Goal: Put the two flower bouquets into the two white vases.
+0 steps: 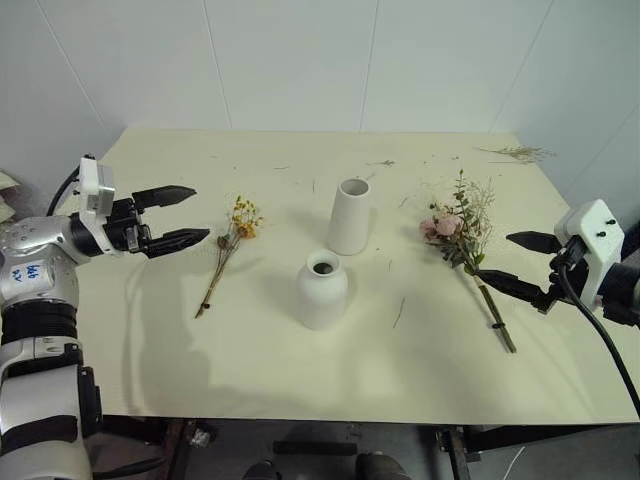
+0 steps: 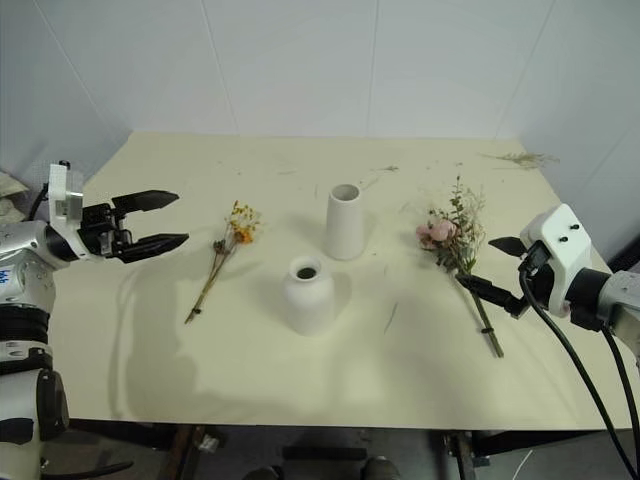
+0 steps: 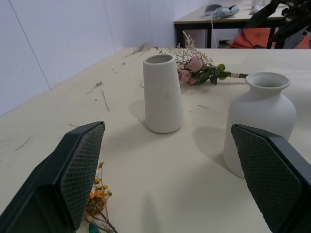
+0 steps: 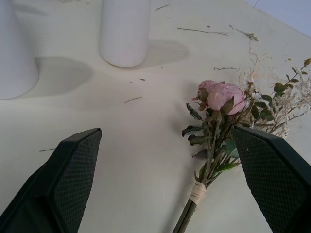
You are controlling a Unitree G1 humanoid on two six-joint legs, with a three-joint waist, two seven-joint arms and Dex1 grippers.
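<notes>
Rose bouquet (image 4: 221, 124) — below and ahead of right gripper's (image 4: 167, 182) spread jaws.

2 bouquets (image 1: 462, 232) flanking 2 vases (image 1: 348, 216)

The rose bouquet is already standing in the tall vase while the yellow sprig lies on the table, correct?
Not quite. The rose bouquet lies flat on the table, to the right of the empty tall vase, as the left eye view shows. The yellow sprig does lie on the table.

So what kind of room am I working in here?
Probably a lab or test workspace, not a flower shop: plain white panel walls, a bare cream table, and in the left wrist view another desk behind with gear on it.
</notes>
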